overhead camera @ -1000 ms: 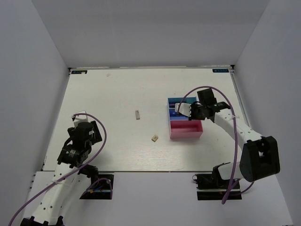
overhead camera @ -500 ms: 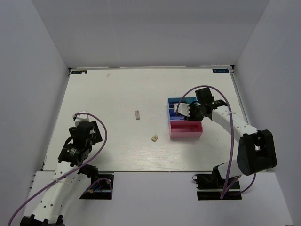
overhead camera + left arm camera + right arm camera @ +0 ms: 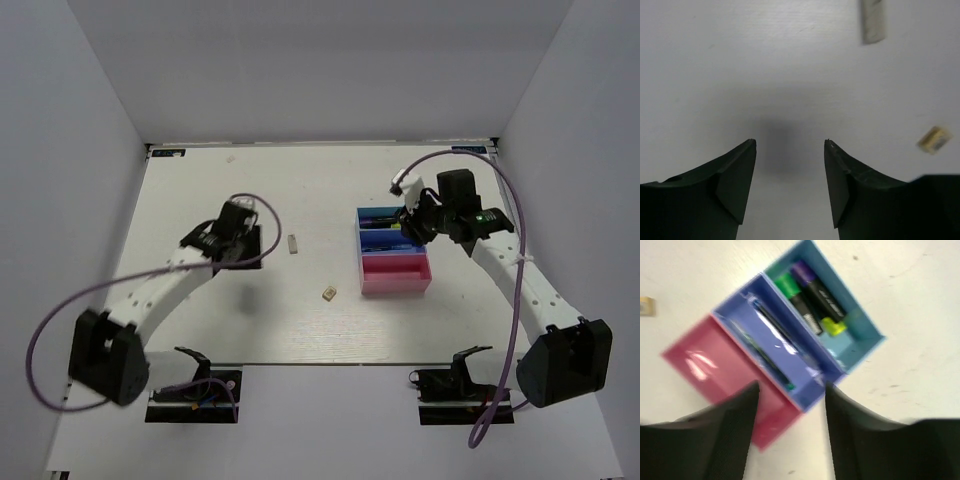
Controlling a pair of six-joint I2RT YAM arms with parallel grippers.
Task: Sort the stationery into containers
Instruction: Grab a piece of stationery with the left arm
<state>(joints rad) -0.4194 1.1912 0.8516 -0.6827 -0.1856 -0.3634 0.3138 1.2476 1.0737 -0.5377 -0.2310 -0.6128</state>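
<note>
Left fingers [image 3: 735, 175]: spread apart, holding nothing, above bare tabletop [image 3: 250, 180].
Right fingers [image 3: 725, 430]: spread apart, holding nothing, over the joined trays.
Cyan tray [image 3: 842, 346]: holds black markers [image 3: 807, 300] with green, purple and yellow caps.
Dark blue tray [image 3: 812, 382]: middle of the row, holds thin pens [image 3: 780, 331].
Pink tray [image 3: 715, 365]: nearest the arm bases.
Grey block [image 3: 291, 243]: loose on the tabletop, left of the trays.
Tan block [image 3: 329, 293]: loose, near the pink tray.

Markers [image 3: 810, 300] in far tray [image 3: 842, 346]; pens [image 3: 782, 332], apparently, middle tray [image 3: 737, 295].
</note>
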